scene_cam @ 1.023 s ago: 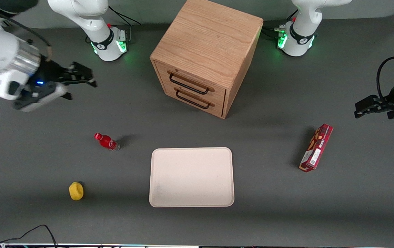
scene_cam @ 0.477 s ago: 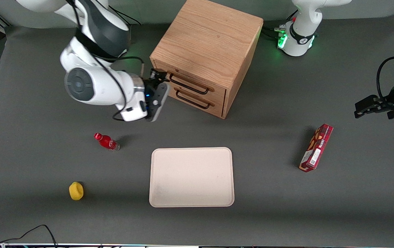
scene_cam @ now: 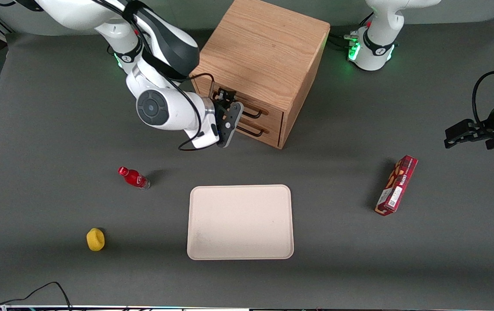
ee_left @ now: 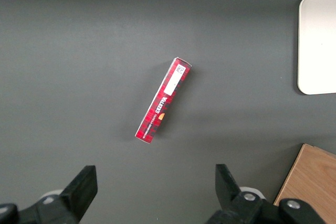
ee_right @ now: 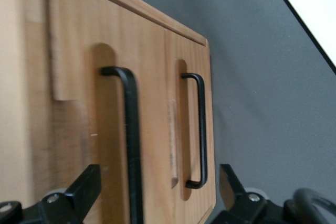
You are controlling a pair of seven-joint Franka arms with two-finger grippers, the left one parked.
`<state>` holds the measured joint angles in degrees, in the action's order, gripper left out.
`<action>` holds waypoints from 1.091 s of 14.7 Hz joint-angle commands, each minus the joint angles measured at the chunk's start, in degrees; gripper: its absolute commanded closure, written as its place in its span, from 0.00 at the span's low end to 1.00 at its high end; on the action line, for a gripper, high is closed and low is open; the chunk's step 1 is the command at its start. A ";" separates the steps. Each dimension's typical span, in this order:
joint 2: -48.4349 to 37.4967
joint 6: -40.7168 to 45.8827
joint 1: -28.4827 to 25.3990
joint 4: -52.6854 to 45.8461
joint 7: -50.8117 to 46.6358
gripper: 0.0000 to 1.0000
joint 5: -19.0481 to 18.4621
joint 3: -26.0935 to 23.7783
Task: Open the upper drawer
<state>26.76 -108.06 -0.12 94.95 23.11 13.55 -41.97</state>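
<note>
The light oak cabinet [scene_cam: 264,47] stands at the back middle of the table, with two drawers shut flush. The upper drawer [scene_cam: 272,117] has a long black wire handle [scene_cam: 253,114]; the matching lower drawer's handle [scene_cam: 249,129] is just beneath it. My right gripper [scene_cam: 228,98] is close in front of the drawer fronts, at the working arm's end of the handles, and hides that end of the upper handle. In the right wrist view the upper drawer [ee_right: 152,108] and its handle [ee_right: 131,129] lie between the open fingers [ee_right: 86,187]. The gripper [ee_right: 157,187] is empty and touches nothing.
A cream tray [scene_cam: 240,222] lies nearer the front camera than the cabinet. A red bottle [scene_cam: 134,177] and a yellow object [scene_cam: 95,239] lie toward the working arm's end. A red box [scene_cam: 396,185] lies toward the parked arm's end.
My right arm has swung in from the working arm's end of the table to the cabinet. The gripper now sits in front of the drawer fronts. The drawers have not moved.
</note>
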 commanded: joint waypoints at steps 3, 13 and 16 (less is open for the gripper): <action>2.07 -2.76 -0.40 0.58 1.05 0.00 -1.50 -0.57; 13.92 -0.85 0.03 -11.17 0.97 0.00 -11.43 0.57; 16.31 5.04 -0.23 -17.59 1.05 0.00 -11.35 2.50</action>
<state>39.49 -107.27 0.67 83.70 23.39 3.80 -40.35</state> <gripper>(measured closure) 0.000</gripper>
